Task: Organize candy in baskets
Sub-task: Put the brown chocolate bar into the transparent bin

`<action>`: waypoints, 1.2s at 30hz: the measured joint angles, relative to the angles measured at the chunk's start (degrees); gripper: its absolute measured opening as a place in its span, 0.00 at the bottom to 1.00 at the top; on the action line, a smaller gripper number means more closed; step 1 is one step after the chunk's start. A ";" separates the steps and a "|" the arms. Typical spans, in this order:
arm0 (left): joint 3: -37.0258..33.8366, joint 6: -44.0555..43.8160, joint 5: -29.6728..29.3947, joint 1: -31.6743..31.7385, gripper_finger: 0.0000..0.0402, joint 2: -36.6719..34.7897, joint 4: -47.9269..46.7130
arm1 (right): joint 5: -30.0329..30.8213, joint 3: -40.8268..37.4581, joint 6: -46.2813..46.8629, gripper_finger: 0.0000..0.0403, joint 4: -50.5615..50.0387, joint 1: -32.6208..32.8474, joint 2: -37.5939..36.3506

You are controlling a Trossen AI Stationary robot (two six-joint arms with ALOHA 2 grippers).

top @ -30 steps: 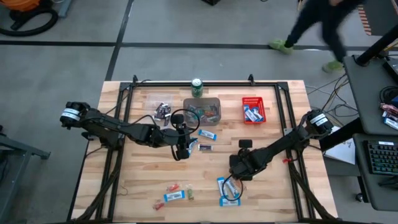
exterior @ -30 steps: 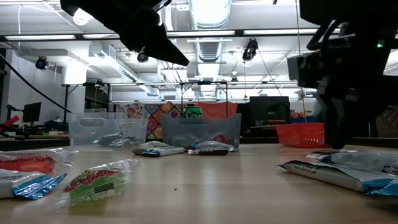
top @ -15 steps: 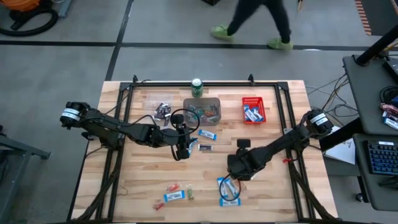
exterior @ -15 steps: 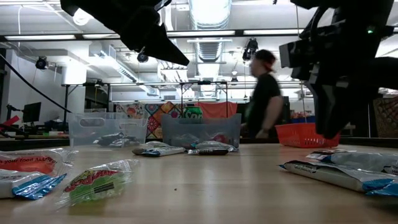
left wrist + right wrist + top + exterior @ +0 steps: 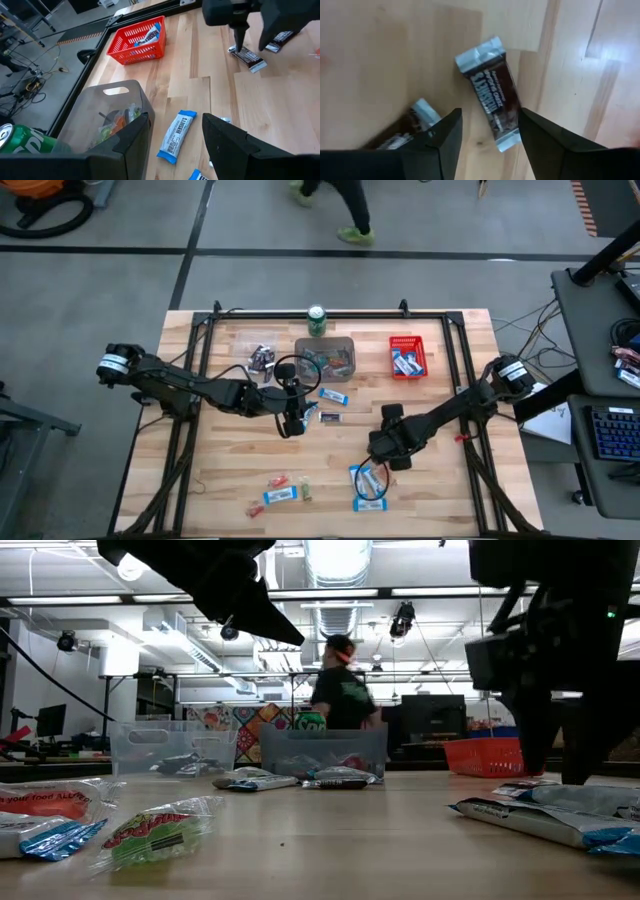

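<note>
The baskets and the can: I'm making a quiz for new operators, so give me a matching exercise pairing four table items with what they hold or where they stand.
Things:
1. red basket
2. grey basket
3. clear basket
4. green can

Descriptions:
A. dark-wrapped pieces inside
B. upright at the table's far edge
C. blue-and-white bars inside
D. mixed colourful small sweets inside

Pairs: 1-C, 2-D, 3-A, 4-B

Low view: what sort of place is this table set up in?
Probably a robotics lab or workshop: exposed ceiling ducting and strip lights overhead, a dark monitor on benches behind, a person walking past, and a desk with a keyboard beside the table.
</note>
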 joint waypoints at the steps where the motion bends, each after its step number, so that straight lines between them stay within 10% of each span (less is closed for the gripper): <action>1: -0.01 0.00 0.00 0.00 0.42 0.00 0.00 | 0.11 -0.50 0.04 0.45 0.50 -0.38 0.00; 21: -0.01 -0.33 2.41 0.00 0.42 0.02 0.47 | -4.98 -3.56 -2.03 0.04 7.67 -10.80 -0.74; 36: -1.01 0.61 17.02 -1.42 0.42 2.73 6.06 | -16.87 -3.44 -1.39 0.02 21.47 -11.00 -6.13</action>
